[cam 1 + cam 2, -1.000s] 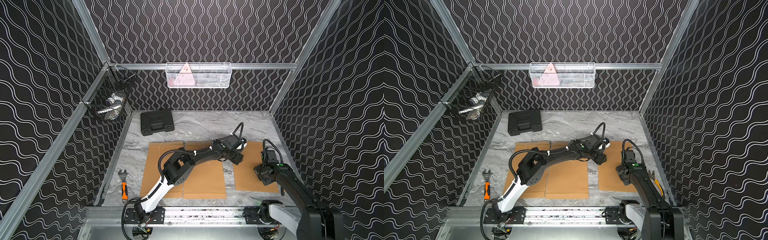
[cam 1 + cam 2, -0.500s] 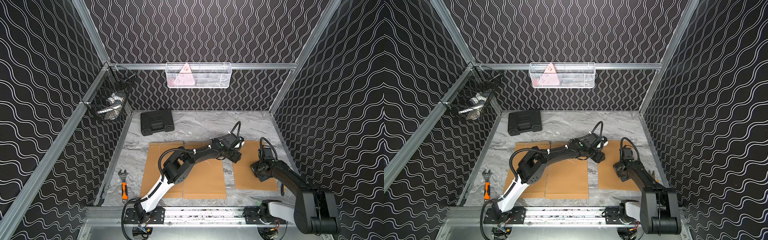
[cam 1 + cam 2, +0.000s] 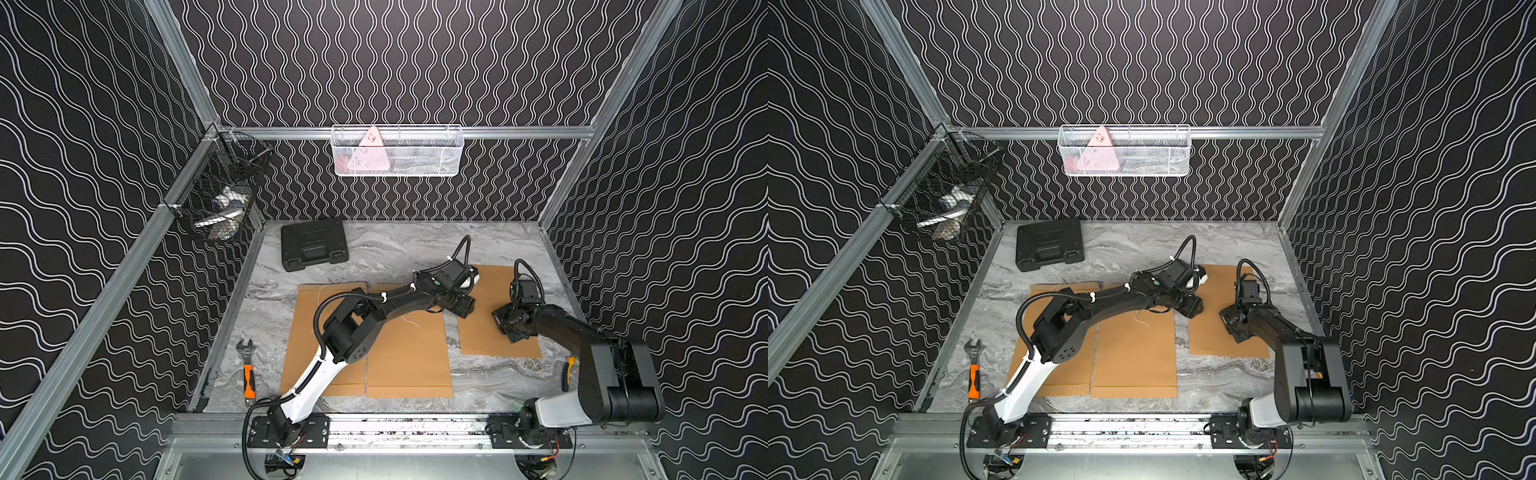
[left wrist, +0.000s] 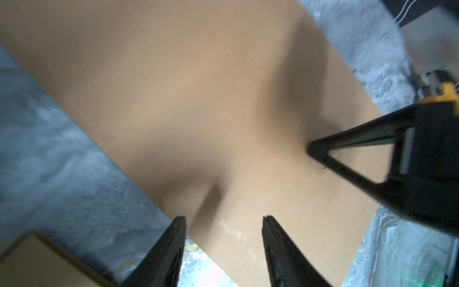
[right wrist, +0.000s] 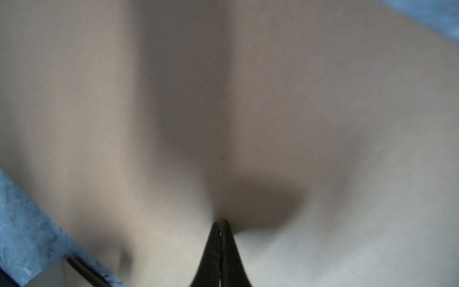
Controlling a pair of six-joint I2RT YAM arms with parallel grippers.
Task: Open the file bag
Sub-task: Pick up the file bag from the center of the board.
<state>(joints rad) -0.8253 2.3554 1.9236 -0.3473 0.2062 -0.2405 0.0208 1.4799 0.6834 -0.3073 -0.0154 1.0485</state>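
The brown file bag (image 3: 490,340) (image 3: 1221,343) lies flat at the right of the marble table, apart from two more like it. My left gripper (image 3: 466,311) (image 3: 1196,309) hovers over its left edge. In the left wrist view that gripper (image 4: 224,218) stands open, with the bag's paper (image 4: 198,99) and a little of the table under the gap between its fingers. My right gripper (image 3: 512,336) (image 3: 1235,332) is shut, and its tip rests on the bag's middle. The right wrist view shows this gripper (image 5: 220,222) shut against the paper (image 5: 323,124), with nothing seen between the fingers.
Two other brown bags lie side by side, the middle bag (image 3: 409,357) and the left bag (image 3: 303,332) under my left arm. A black tool case (image 3: 313,245) sits at the back left. A wrench (image 3: 248,365) lies by the left wall. Wire baskets (image 3: 397,151) hang on the walls.
My right arm has swung its elbow back and a little left, and its shut gripper has slid a little back and left on the bag. The left gripper has barely shifted.
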